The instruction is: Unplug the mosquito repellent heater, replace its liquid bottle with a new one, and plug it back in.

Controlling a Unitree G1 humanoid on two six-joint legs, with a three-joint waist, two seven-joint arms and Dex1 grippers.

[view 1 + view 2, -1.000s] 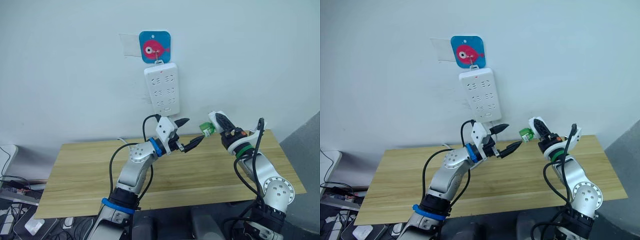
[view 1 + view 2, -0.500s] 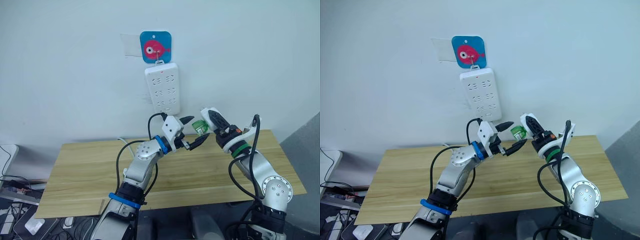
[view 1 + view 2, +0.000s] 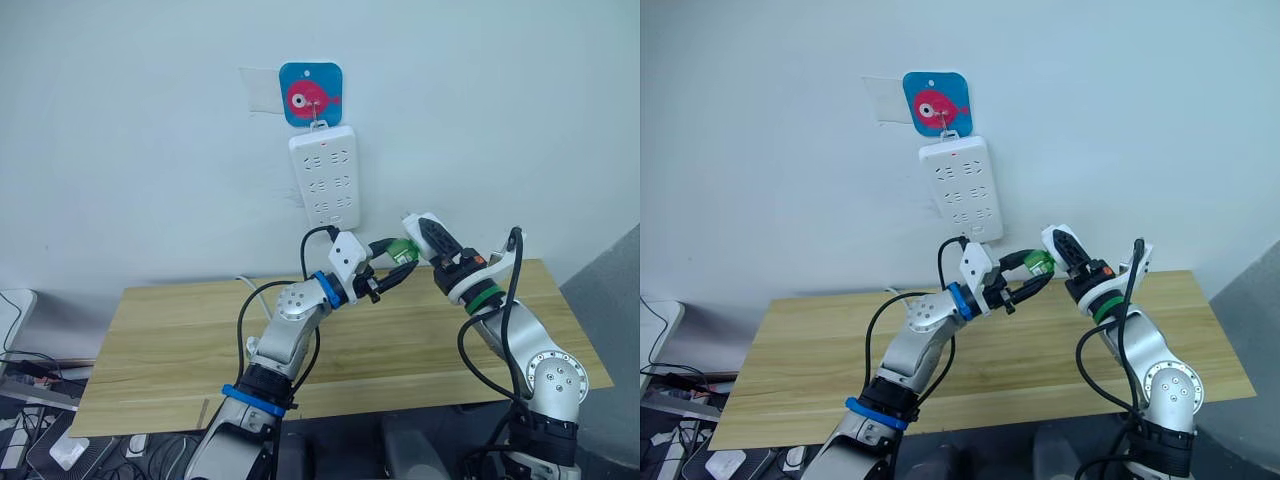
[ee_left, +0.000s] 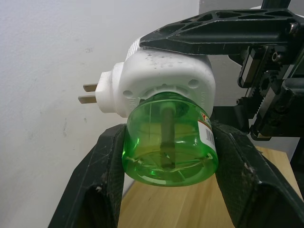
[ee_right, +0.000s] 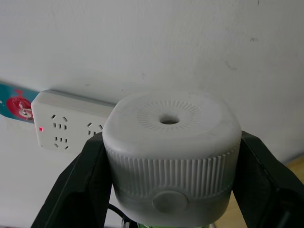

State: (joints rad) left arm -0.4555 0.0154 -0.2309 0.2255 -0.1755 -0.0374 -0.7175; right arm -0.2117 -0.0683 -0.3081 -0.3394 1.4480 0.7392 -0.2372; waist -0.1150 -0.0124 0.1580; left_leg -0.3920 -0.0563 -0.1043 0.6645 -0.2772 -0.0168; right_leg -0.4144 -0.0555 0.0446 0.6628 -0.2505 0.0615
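The right gripper [image 5: 166,180] clamped the heater [image 4: 161,80] in the air over the table [image 3: 180,340], below the power strip [image 3: 324,176]. The left gripper [image 4: 166,142] had its fingers [image 4: 111,166] closed against the green bottle [image 4: 168,140] screwed into the heater.

We find no text that can be read. The green bottle [image 4: 168,142] carries a small white label [image 4: 207,133] with red marks and a barcode-like edge, too partial to read. The blue square tag [image 3: 310,93] on the wall bears only a pink fish picture, no lettering.
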